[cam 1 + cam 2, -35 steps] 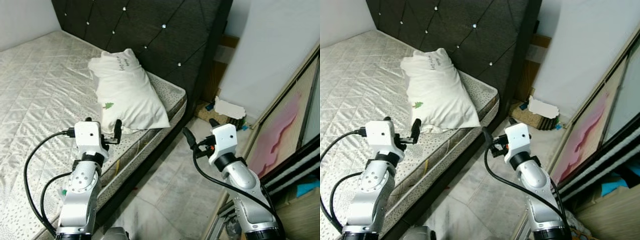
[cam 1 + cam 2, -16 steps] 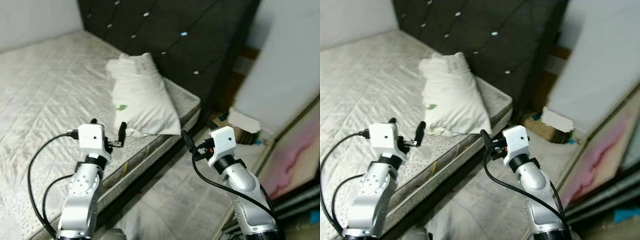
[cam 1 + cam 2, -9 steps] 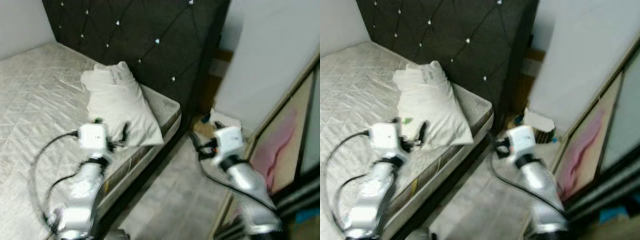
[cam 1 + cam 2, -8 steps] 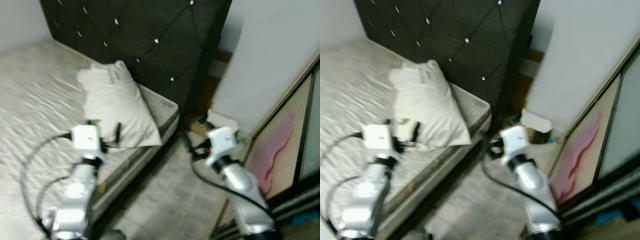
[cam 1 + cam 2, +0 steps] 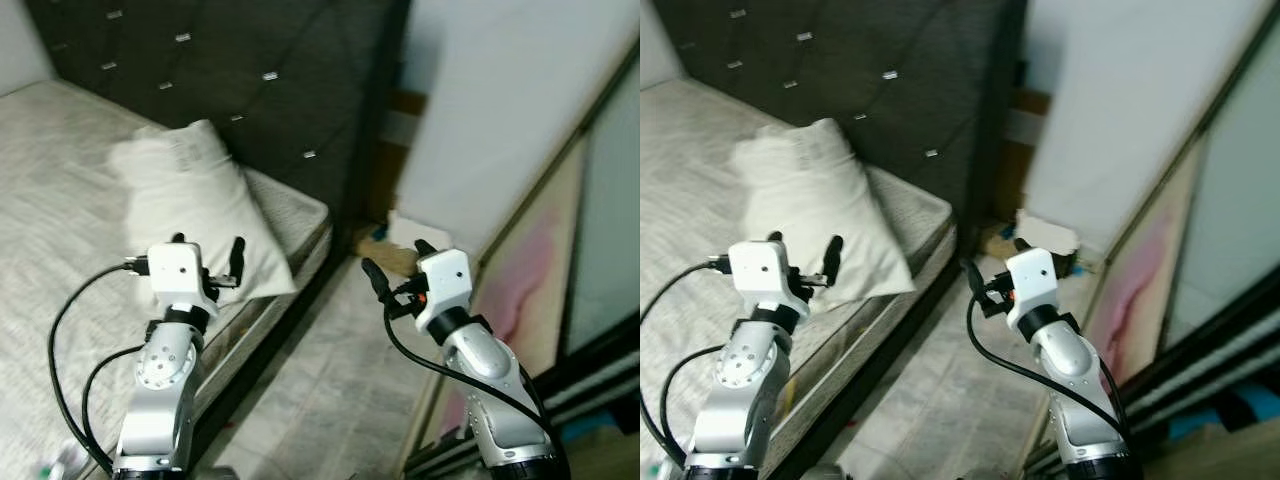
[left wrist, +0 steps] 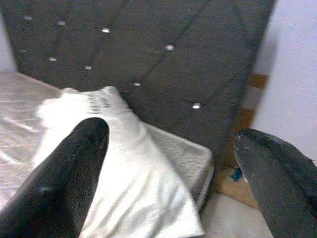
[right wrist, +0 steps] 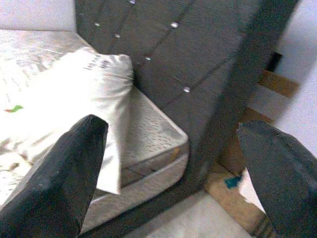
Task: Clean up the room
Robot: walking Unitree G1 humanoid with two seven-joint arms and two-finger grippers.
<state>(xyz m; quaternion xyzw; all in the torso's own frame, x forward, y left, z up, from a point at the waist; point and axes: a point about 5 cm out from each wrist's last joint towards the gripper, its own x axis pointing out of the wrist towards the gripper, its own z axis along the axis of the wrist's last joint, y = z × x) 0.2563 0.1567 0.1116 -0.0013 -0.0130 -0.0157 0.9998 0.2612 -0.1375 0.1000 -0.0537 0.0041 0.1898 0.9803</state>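
A white pillow (image 5: 185,198) lies on the grey quilted mattress (image 5: 50,190), near the corner by the dark tufted headboard (image 5: 230,70). My left gripper (image 5: 208,245) is open and empty, raised over the mattress edge just short of the pillow. My right gripper (image 5: 397,260) is open and empty too, held over the floor gap beside the bed. The pillow (image 6: 119,168) and the headboard (image 6: 163,54) appear in the left wrist view between the fingers (image 6: 64,183). The right wrist view looks past its fingers (image 7: 64,173) at the pillow (image 7: 69,99) and the mattress corner (image 7: 163,144).
A cardboard box with a torn white piece (image 5: 405,235) sits on the floor between the headboard and the white wall (image 5: 500,100). A pink-and-beige panel (image 5: 520,290) leans along the right side. Grey tiled floor (image 5: 320,390) runs beside the bed.
The whole picture has shifted and blurred, so the camera has moved; the bed sits further left in view. Both arms keep the same raised pose with open fingers.
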